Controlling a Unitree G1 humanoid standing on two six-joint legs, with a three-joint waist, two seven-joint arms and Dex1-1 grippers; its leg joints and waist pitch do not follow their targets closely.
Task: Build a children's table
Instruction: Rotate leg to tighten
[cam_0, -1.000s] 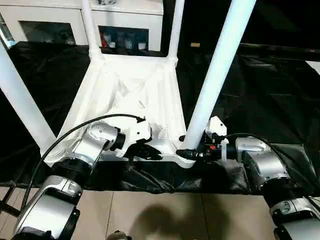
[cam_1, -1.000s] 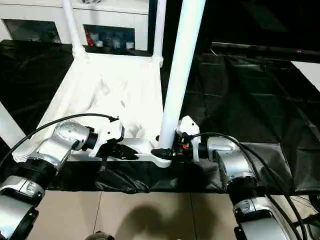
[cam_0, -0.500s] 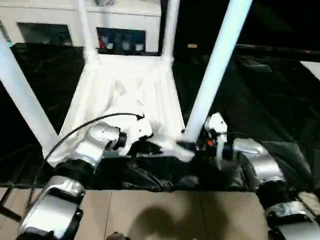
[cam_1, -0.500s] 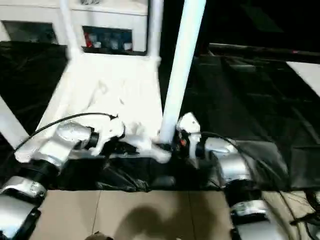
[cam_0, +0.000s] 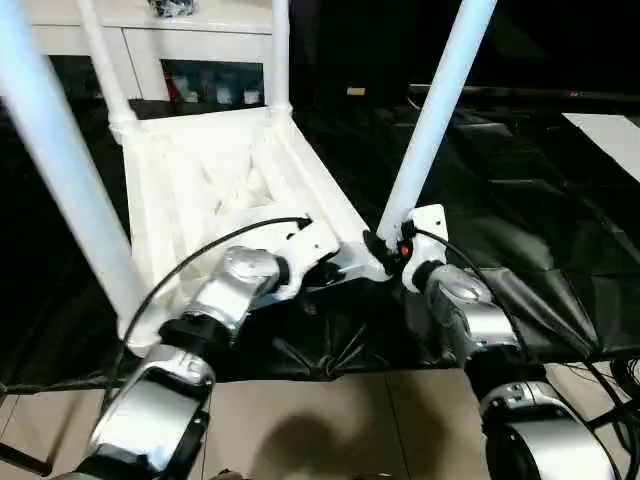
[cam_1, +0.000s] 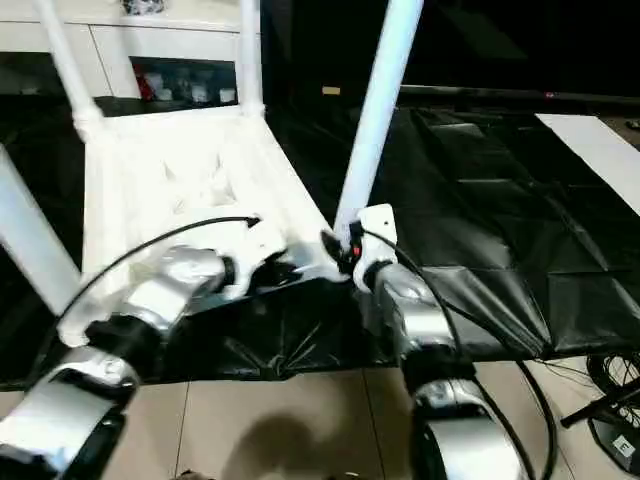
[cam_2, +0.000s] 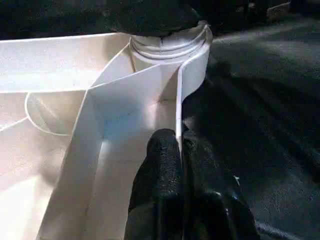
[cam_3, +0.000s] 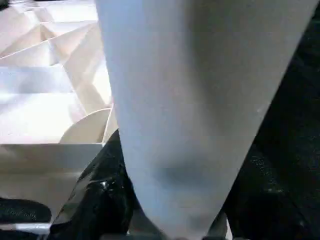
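The children's table (cam_0: 215, 180) lies upside down on black sheeting, ribbed underside up, with its white legs standing in the corner sockets. My left gripper (cam_2: 180, 140) is shut on the thin near rim of the top, just beside the near-right corner socket (cam_2: 167, 42). My right gripper (cam_0: 385, 250) is closed around the base of the near-right leg (cam_0: 430, 120), with a black finger (cam_3: 95, 200) on each side of the leg (cam_3: 190, 100). The near-left leg (cam_0: 60, 160) rises close to my left forearm.
A white glass-doored cabinet (cam_0: 215, 60) stands behind the table. Crumpled black sheeting (cam_0: 520, 200) covers the stand and hangs over its near edge above a tiled floor (cam_0: 330, 430). A white sheet (cam_0: 610, 130) lies at the far right.
The view has swung, and the table now sits skewed in it, its near-right corner higher and farther from me. Both grippers keep the same holds.
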